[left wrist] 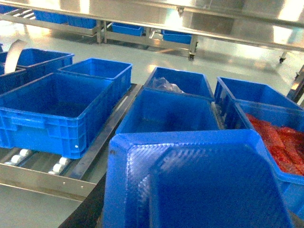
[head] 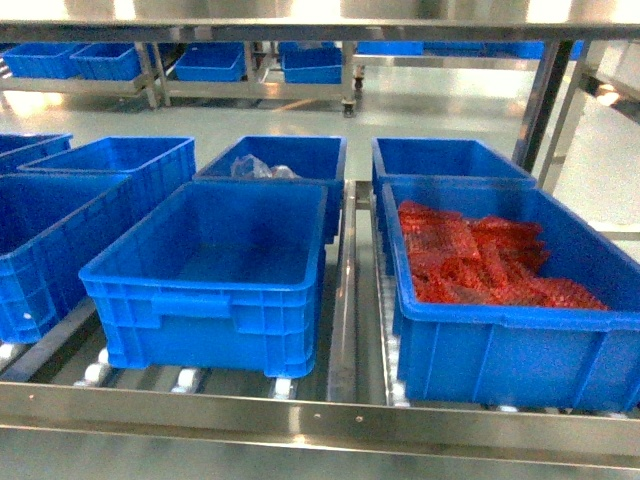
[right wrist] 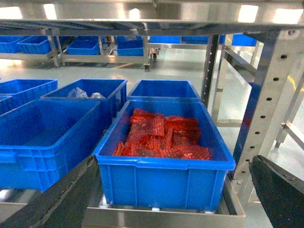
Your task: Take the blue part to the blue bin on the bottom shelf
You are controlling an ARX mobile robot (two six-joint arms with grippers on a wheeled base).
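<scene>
Rows of blue totes crowd the roller shelf [head: 340, 410]: the empty blue bin [head: 205, 285] at front centre, a neighbour [head: 500, 340] full of red packets [head: 480, 255] on its right, and crumpled clear plastic [head: 262, 168] in the tote behind. The blue part [left wrist: 199, 185] fills the left wrist view's foreground, grasped by the left hand just short of the blue bin, fingers mostly hidden. The right hand [right wrist: 173, 164] hovers released, fingers spread wide, facing the red-packet tote.

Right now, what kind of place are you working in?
Probably a factory or warehouse storage area. Blue bins sit in rows on a steel roller shelf, one bin holds red bagged parts, and more racks with bins stand across a polished floor.
</scene>
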